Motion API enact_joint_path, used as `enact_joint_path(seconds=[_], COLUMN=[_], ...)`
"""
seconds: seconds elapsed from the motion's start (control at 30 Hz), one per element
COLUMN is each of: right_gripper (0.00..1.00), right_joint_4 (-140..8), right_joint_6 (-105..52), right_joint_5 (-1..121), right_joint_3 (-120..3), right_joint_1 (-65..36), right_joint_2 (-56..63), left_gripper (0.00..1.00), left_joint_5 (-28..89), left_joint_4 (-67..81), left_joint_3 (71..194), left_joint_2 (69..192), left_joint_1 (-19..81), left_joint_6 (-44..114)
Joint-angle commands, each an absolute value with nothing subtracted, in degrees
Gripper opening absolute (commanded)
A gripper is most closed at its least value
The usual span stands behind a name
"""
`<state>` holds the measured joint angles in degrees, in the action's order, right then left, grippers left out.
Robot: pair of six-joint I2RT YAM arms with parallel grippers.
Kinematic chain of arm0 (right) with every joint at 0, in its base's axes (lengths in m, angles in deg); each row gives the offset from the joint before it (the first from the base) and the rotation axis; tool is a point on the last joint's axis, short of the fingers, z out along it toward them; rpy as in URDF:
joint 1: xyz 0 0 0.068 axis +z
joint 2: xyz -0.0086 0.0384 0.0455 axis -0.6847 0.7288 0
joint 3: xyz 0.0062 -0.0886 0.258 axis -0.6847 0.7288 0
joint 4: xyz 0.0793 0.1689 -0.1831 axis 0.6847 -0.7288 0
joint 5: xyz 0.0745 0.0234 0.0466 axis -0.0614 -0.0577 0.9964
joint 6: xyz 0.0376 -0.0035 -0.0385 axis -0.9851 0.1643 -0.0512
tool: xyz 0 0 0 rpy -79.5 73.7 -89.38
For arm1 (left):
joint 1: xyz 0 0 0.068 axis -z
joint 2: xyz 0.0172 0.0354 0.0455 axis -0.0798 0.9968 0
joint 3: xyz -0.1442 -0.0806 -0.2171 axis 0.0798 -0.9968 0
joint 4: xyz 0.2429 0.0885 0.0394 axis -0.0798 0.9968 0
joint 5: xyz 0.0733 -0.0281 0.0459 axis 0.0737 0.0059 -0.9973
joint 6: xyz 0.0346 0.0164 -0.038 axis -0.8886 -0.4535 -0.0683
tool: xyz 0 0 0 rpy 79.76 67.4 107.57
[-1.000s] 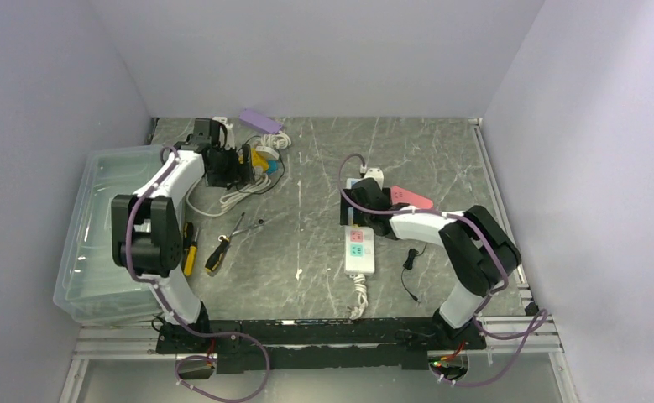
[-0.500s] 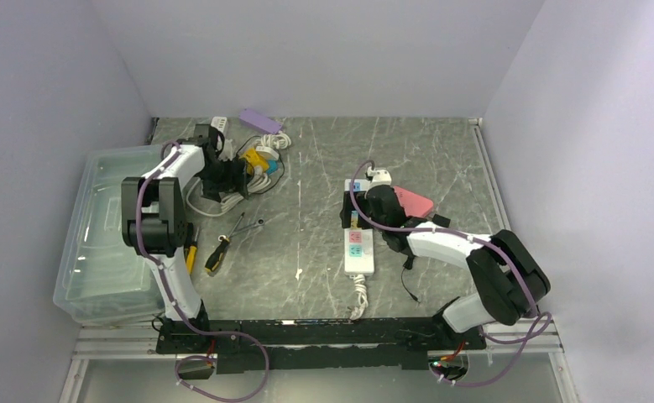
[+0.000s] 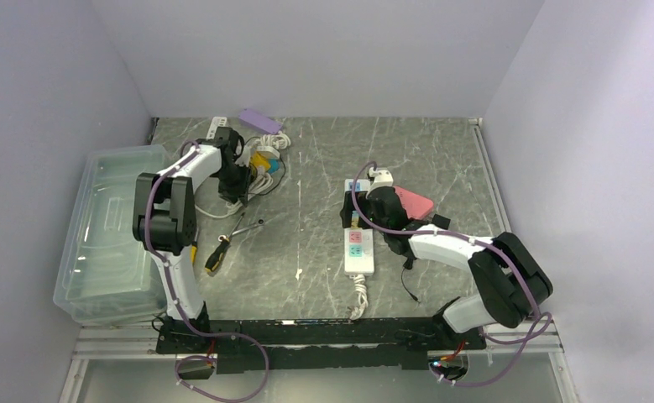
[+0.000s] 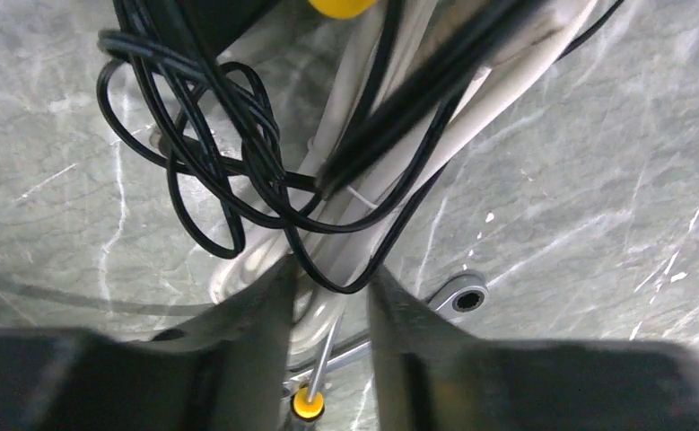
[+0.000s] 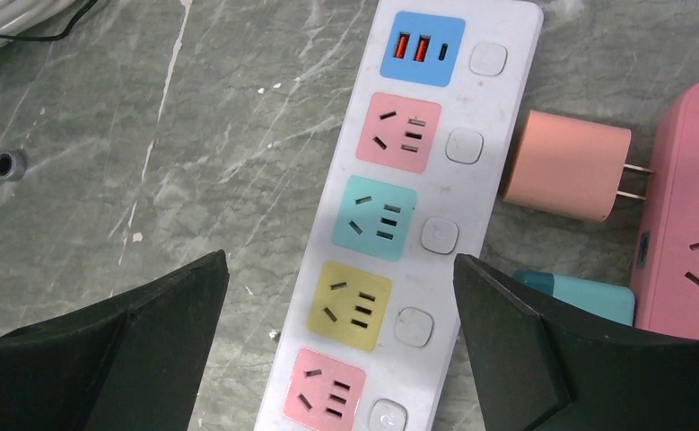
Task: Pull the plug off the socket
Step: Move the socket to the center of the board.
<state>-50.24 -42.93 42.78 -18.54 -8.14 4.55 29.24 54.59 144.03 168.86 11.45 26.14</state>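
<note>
Right gripper (image 5: pixel 341 260) is hanging over the white power strip (image 5: pixel 458 99) mid-table with its fingers spread wide, so fully let go. The orange plug (image 5: pixel 565 166) is lying just beside the strip's button side, its prongs poking at the edge of a pink socket block (image 5: pixel 686 180), though I can't tell if they're actually seated. Left gripper (image 4: pixel 327 269) is over in the cable tangle (image 4: pixel 238 162) with strands running between its close-set fingers, and I honestly can't tell whether it's pinching them.
</note>
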Motion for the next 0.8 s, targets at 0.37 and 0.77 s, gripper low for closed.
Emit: enact_joint_path(seconds=[0.37, 0.77], right_gripper=[1.00, 1.00], right_joint_4=[-45.2, -43.2], right_joint_6=[-42.5, -42.4], right_joint_5=[39.0, 36.1], right_joint_3=[-15.5, -13.4], right_joint_1=[-8.2, -8.4], right_joint_2=[-1.3, -3.8], left_gripper=[0.00, 0.00], left_joint_5=[35.3, 42.3], left_joint_4=[52.3, 48.2], left_joint_3=[144.2, 133.9], left_joint_2=[164.2, 154.2], left_joint_1=[28.3, 42.7], left_joint_6=[23.5, 32.2])
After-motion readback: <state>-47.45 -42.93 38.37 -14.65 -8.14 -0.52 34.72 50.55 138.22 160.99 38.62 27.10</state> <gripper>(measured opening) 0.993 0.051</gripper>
